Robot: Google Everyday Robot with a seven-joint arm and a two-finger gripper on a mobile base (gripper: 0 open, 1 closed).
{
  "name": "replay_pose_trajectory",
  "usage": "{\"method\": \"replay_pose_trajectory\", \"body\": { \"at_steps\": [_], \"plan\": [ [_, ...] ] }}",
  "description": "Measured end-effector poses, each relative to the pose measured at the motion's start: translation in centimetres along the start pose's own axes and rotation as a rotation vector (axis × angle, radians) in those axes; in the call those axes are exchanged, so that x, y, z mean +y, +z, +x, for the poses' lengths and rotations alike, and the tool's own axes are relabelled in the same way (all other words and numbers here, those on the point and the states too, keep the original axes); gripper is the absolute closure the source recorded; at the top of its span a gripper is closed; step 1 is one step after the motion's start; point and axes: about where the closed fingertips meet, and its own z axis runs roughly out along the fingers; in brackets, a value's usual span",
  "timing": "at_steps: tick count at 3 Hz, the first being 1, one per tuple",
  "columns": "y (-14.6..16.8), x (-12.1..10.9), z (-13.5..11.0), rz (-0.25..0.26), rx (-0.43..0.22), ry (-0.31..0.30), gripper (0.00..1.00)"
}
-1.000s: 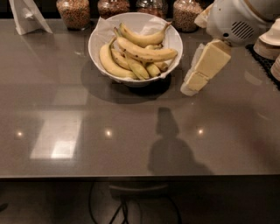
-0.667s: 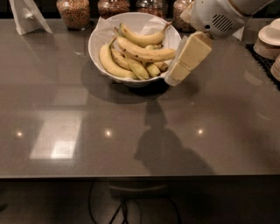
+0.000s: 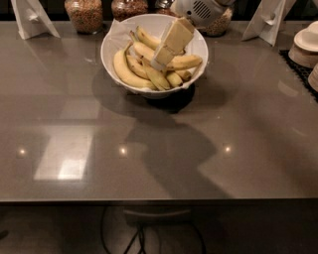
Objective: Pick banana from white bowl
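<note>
A wide white bowl (image 3: 113,43) stands at the back middle of the grey table (image 3: 159,139). It holds several yellow bananas (image 3: 130,75) with brown spots. My gripper (image 3: 161,57) comes in from the top right and reaches down into the bowl, its cream-coloured fingers (image 3: 174,37) pointing down-left over the middle of the banana pile. The fingertips sit at or just above the bananas and hide part of them. Nothing is lifted.
Glass jars (image 3: 83,14) of grains stand behind the bowl at the table's back edge. White folded stands are at the back left (image 3: 31,19) and back right (image 3: 268,20). Stacked white plates (image 3: 307,45) sit on a dark mat at the right edge.
My gripper has moved left from beside the bowl's right rim to over the bananas inside the bowl. The view has not shifted and the bowl sits where it was.
</note>
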Motion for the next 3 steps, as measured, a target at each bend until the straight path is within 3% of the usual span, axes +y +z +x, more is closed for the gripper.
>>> {"method": "replay_pose_trajectory", "body": {
  "at_steps": [1,3],
  "plan": [
    [0.0,-0.1,-0.3,0.003,-0.006,-0.004,0.00],
    [3.0,-2.4,-1.6,0.007,-0.057,-0.031,0.00]
  ]
}}
